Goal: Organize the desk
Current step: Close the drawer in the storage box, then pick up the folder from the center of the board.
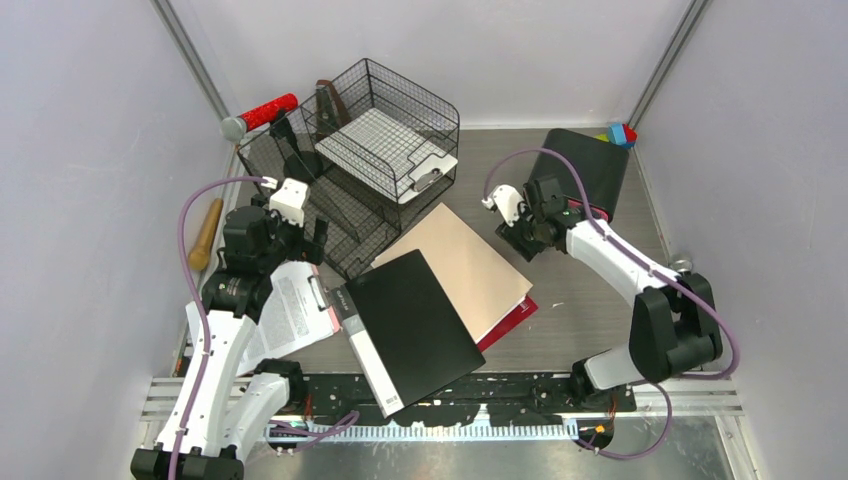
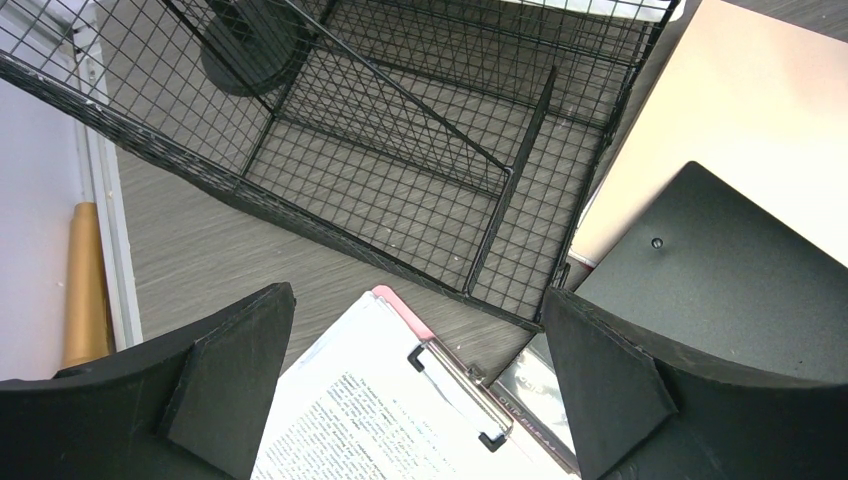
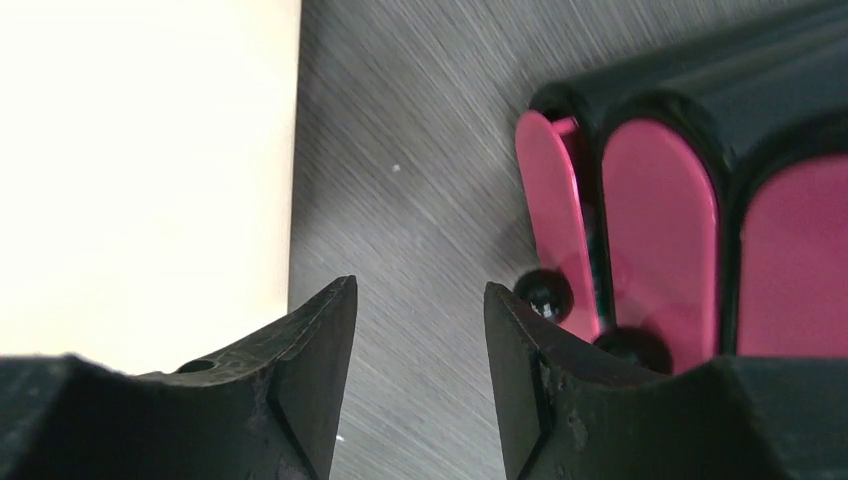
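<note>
Table (image 1: 590, 300) of grey wood grain sits between lilac walls (image 1: 90, 150), with a metal rail (image 1: 700, 397) along its near edge. Left pincer (image 2: 415, 295) is spread wide and empty over a clipboard (image 2: 370, 420) with a printed sheet, just beside the wire-mesh tray rack (image 2: 400, 150). Right pincer (image 3: 418, 290) is part-open and empty, bare table showing in the gap, close to the black drawer unit (image 3: 660, 230) with pink fronts. One finger is possibly touching a drawer knob (image 3: 545, 292); view too tight. Black binder (image 1: 415, 320) overlaps a tan folder (image 1: 470, 260) mid-table.
</note>
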### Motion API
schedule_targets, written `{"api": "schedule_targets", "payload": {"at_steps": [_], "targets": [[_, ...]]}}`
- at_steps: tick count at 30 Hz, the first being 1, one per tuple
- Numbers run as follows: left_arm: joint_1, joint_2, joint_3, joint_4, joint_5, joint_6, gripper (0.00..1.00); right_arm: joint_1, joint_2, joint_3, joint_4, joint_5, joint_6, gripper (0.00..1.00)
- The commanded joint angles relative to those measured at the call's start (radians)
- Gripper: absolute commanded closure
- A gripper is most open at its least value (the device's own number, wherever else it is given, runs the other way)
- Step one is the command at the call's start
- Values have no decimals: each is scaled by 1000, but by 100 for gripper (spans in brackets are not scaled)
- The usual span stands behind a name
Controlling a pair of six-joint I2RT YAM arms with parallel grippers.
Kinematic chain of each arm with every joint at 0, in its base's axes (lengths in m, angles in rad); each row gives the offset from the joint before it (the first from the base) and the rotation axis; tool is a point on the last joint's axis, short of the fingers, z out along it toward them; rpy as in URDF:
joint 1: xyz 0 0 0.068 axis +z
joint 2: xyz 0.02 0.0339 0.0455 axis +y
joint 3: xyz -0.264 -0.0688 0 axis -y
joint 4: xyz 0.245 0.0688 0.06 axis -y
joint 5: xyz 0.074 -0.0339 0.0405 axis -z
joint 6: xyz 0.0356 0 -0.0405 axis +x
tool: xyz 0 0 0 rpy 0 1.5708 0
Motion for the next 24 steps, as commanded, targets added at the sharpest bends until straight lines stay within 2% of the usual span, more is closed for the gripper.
{"api": "schedule_targets", "payload": {"at_steps": [1, 7, 14, 24], "targets": [[5, -12, 3, 42, 18, 8, 1, 48, 77, 70, 65, 5, 50, 45], [5, -7, 3, 45, 19, 9, 1, 113, 189, 153, 126, 108, 46, 46], [5, -6, 5, 42, 19, 9, 1, 122, 339, 267, 161, 238, 34, 48], [5, -10, 5, 39, 21, 9, 1, 121, 436, 268, 188, 393, -26, 49]]}}
